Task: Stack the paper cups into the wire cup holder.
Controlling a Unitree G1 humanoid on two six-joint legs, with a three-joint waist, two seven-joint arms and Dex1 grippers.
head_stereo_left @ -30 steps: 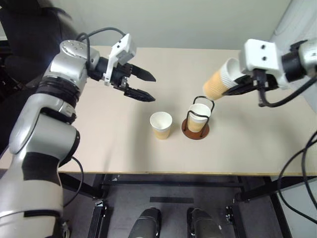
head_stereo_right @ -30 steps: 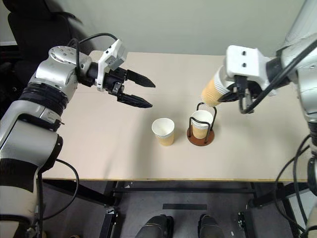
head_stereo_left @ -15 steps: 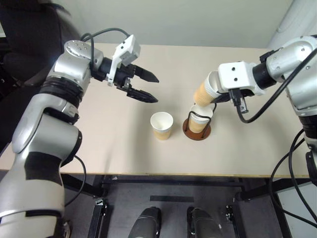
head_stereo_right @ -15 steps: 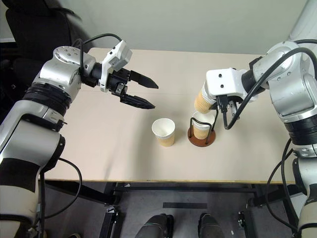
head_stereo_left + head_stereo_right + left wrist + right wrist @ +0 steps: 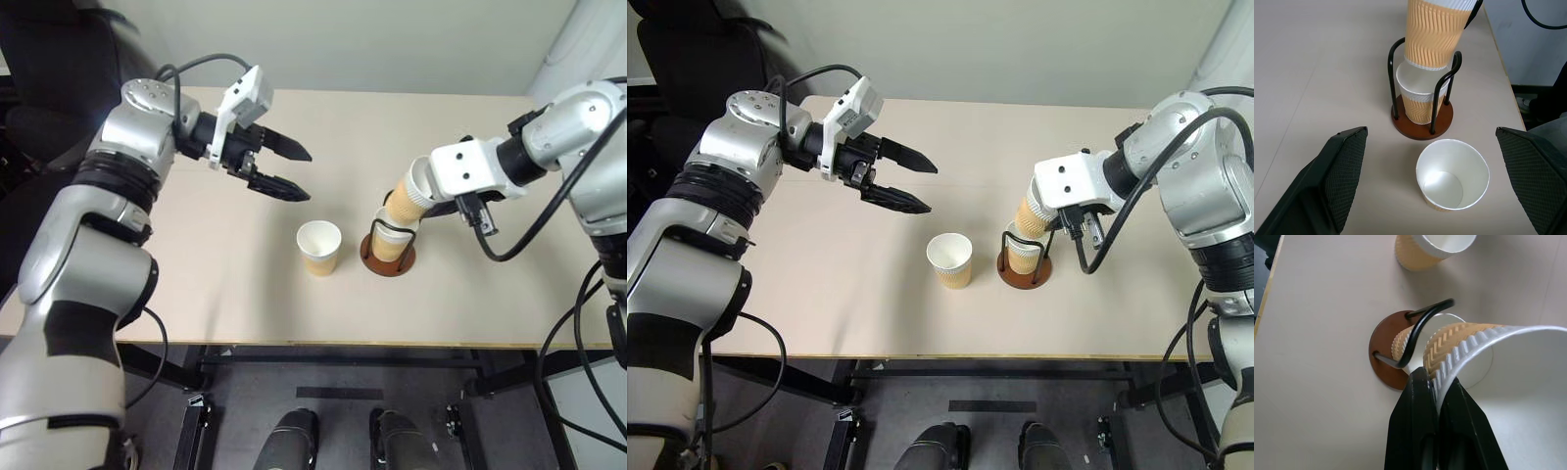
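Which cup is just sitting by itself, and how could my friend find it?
Look at the tan table, then find the wire cup holder on its round brown base. The lone paper cup stands upright beside it, apart from the wires, and nothing holds it.

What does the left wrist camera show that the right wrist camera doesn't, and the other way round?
Left wrist view: the left gripper, its fingers spread wide, and the inside of the loose cup standing on the table. Right wrist view: the right gripper pinching the wall of the held cup. Both views: that cup tilted over the cup in the wire cup holder, and the loose cup beside the holder.
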